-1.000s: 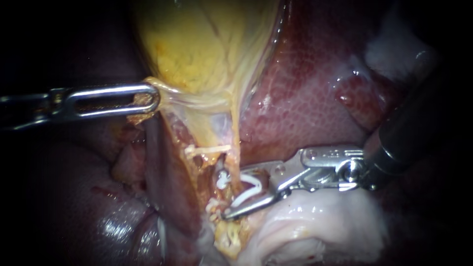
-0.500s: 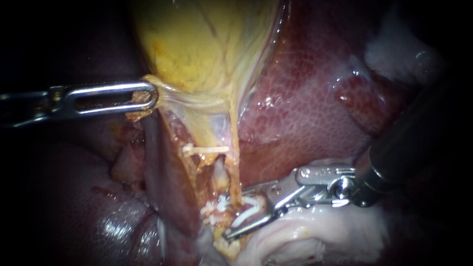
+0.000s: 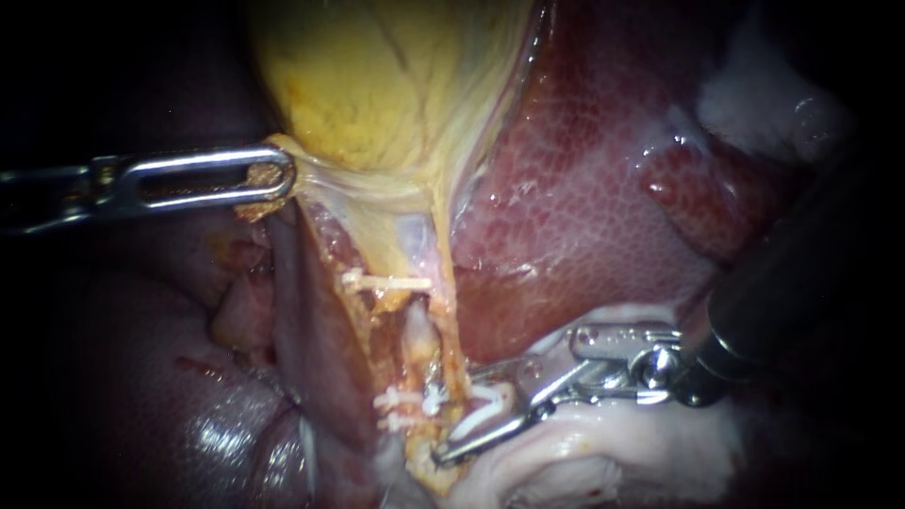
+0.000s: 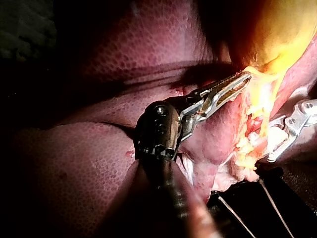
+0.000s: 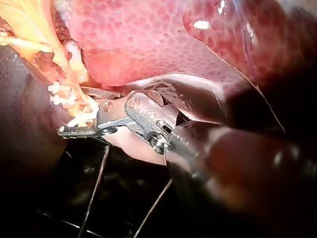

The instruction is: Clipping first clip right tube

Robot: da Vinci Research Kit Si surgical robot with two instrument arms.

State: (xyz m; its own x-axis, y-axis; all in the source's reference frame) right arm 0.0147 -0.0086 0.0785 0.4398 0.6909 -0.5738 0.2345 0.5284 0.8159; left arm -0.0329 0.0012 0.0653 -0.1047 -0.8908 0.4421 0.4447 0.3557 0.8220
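Right instrument (image 3: 467, 415) has slid lower, its wide-apart jaws carrying a white clip (image 3: 485, 403) beside the right tube (image 3: 421, 344), lower centre; left instrument (image 3: 273, 177) jaws pinch the gallbladder (image 3: 377, 85) edge, upper left

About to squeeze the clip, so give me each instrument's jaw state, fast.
Left instrument: shut on the edge of the gallbladder.
Right instrument: holding a white clip, jaws apart.

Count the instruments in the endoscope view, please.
2. The left instrument holds the lower edge of the gallbladder; the right instrument, lower down, carries a white clip. None seems hidden.
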